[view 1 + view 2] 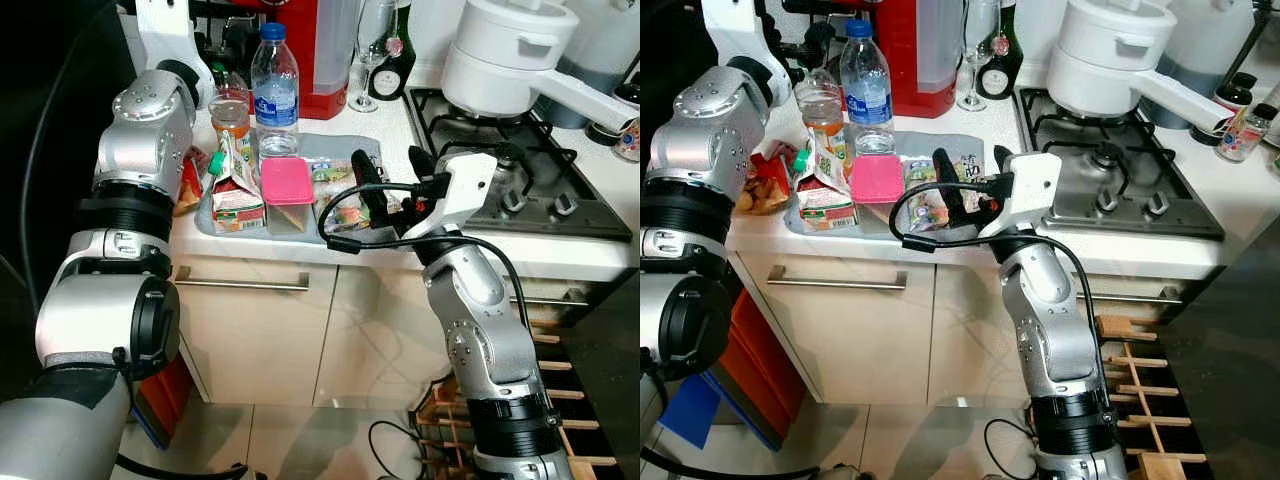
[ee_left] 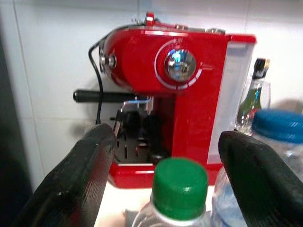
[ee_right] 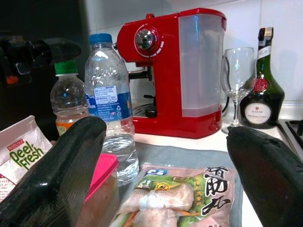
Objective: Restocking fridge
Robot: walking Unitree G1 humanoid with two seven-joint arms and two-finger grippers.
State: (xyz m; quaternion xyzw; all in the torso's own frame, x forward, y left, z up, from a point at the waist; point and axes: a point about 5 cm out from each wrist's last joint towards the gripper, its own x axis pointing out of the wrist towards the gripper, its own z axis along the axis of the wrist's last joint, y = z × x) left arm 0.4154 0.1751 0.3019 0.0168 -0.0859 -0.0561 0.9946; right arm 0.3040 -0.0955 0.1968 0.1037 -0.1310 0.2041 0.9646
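Grey tray [image 1: 210, 222] on kitchen counter, water bottle [image 1: 274, 92], pink-lidded box [image 1: 286, 193], carton [image 1: 236, 189], right gripper [image 1: 392, 172] spread wide above food packet [image 1: 347, 209], white pot [image 1: 505, 55] on hob [image 1: 560, 190]

**Our G1's arms up close**

We've got two silver arms with chunky rounded joints, black rings between segments and small dark screws. The right end effector [image 1: 385, 185] has a white housing, long black fingers and a black cable looping off it. The left end effector [image 2: 168, 170] has matte black pads.
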